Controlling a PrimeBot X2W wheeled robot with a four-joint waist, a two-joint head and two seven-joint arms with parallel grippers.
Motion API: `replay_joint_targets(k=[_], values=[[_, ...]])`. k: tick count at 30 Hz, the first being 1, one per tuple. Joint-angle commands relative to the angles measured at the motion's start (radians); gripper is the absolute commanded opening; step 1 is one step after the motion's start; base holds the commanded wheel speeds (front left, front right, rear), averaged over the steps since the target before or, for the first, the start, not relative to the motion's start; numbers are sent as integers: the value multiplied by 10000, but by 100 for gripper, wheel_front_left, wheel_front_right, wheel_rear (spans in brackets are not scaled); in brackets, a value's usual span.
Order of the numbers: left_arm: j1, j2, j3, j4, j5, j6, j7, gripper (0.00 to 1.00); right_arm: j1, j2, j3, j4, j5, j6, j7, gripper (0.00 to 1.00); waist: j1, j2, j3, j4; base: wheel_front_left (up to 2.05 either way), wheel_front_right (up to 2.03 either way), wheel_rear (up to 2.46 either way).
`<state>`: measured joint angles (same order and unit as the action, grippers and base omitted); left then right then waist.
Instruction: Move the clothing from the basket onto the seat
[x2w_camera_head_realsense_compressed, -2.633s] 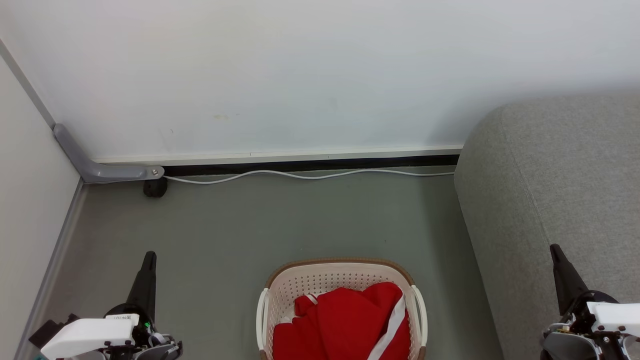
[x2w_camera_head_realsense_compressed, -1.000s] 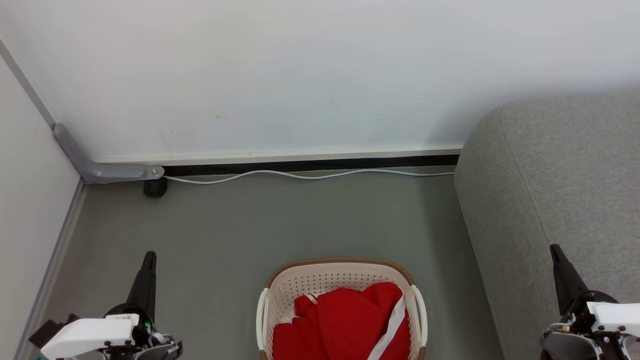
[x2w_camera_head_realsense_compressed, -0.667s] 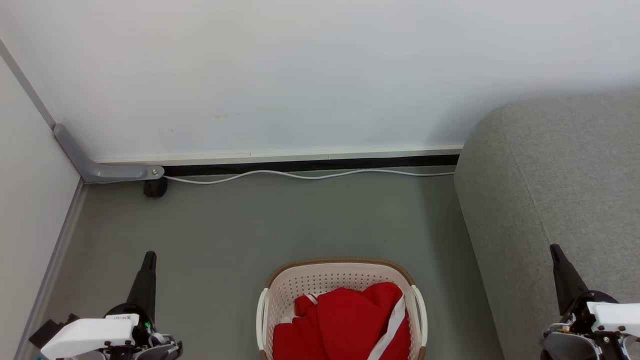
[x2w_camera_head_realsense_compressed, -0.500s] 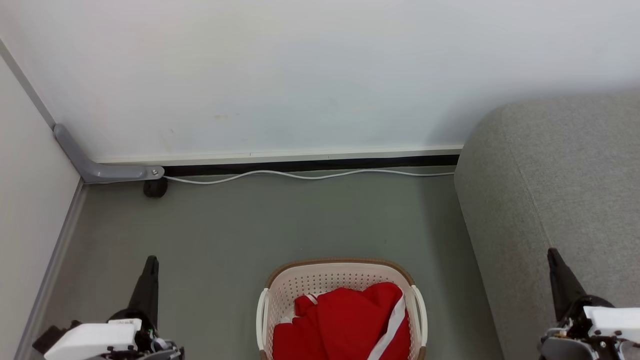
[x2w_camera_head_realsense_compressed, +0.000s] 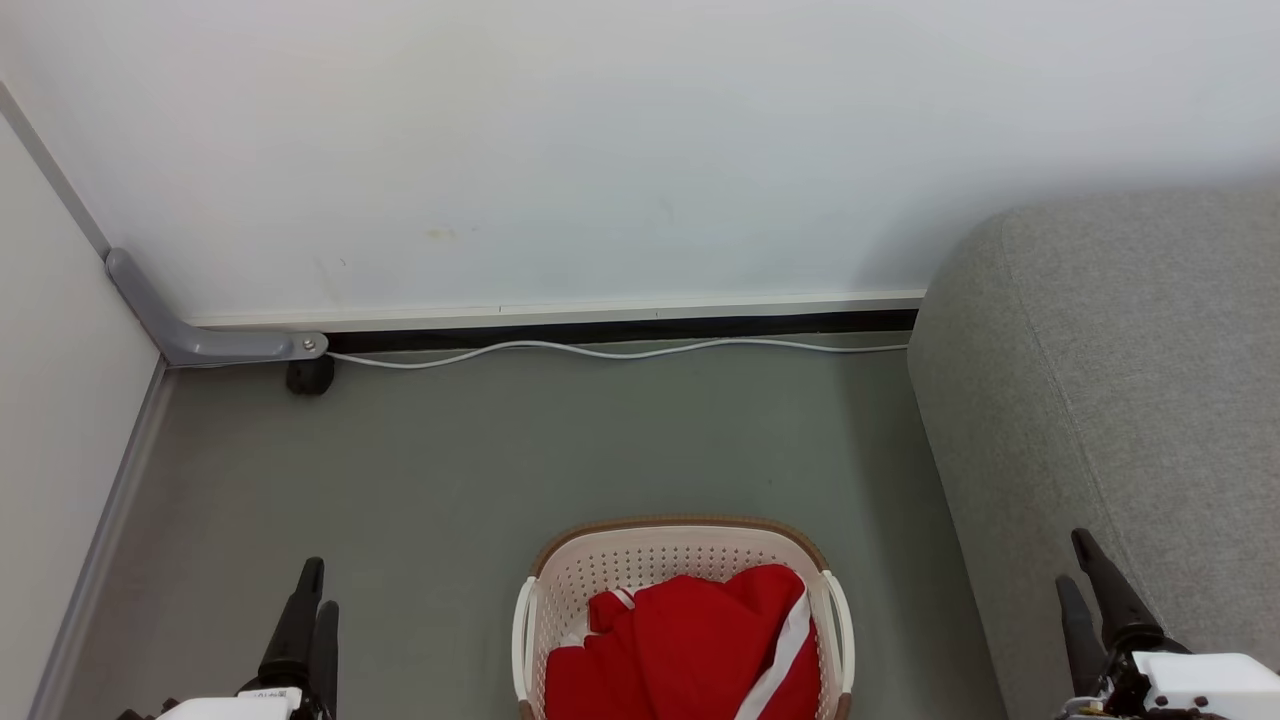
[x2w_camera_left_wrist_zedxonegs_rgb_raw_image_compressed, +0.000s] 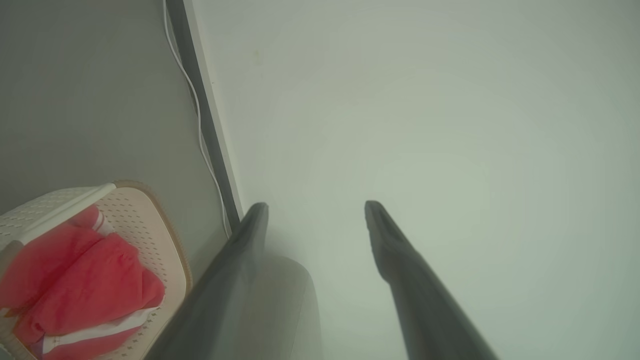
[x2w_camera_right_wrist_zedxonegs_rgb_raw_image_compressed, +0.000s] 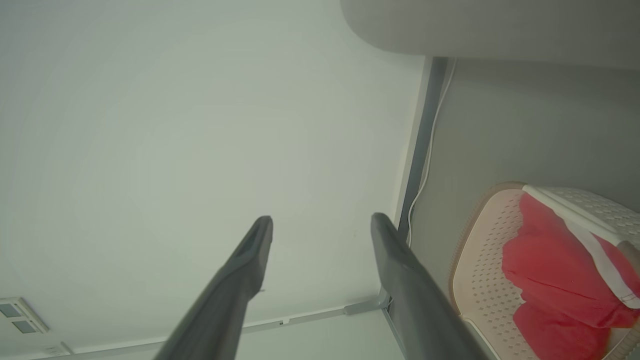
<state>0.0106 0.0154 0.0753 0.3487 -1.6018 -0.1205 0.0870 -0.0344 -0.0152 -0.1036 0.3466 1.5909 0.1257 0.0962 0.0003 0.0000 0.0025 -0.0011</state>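
Head view: the cream laundry basket (x2w_camera_head_realsense_compressed: 680, 527) sits on the grey floor (x2w_camera_head_realsense_compressed: 500, 460) at the bottom centre. The red clothing (x2w_camera_head_realsense_compressed: 690, 640) is heaped inside it, with a white stripe running down the heap's right side. The grey sofa (x2w_camera_head_realsense_compressed: 1120, 380) rises near the basket's right, and no garment lies on the part that shows. The left claw (x2w_camera_head_realsense_compressed: 321, 587) hangs at the lower left. The right claw (x2w_camera_head_realsense_compressed: 1071, 560) hangs at the lower right, in front of the sofa's side. Both are well apart from the basket. The wrist views show each claw spread, with nothing in the gap.

The task looks to be at its very start, with the first reach not yet made. The next move calls for one claw to travel inward and down past the brown rim, close on a raised fold, then lift it clear of the rim before swinging to the sofa.

I count one basket, one sofa, two claws and one white cable (x2w_camera_head_realsense_compressed: 600, 351) along the foot of the wall. The number of garments cannot be told, as the folds merge into one heap.
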Motion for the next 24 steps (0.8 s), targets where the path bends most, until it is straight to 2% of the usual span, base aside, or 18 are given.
replay_joint_targets(k=[1,16,24], values=[[-574,140,2,-219,115,-20,-71,100,-553,-188,91,-185,-125,8,-103,100,-2,0,4,-2,0,0,0],[-924,388,-361,-75,708,-30,-575,100,-1089,-527,890,33,-538,14,-648,100,-3,0,19,-22,0,0,0],[-1105,451,-383,-16,1606,-36,-811,100,-1456,-735,1269,270,-1110,16,-911,100,-3,0,37,-38,0,0,0]])
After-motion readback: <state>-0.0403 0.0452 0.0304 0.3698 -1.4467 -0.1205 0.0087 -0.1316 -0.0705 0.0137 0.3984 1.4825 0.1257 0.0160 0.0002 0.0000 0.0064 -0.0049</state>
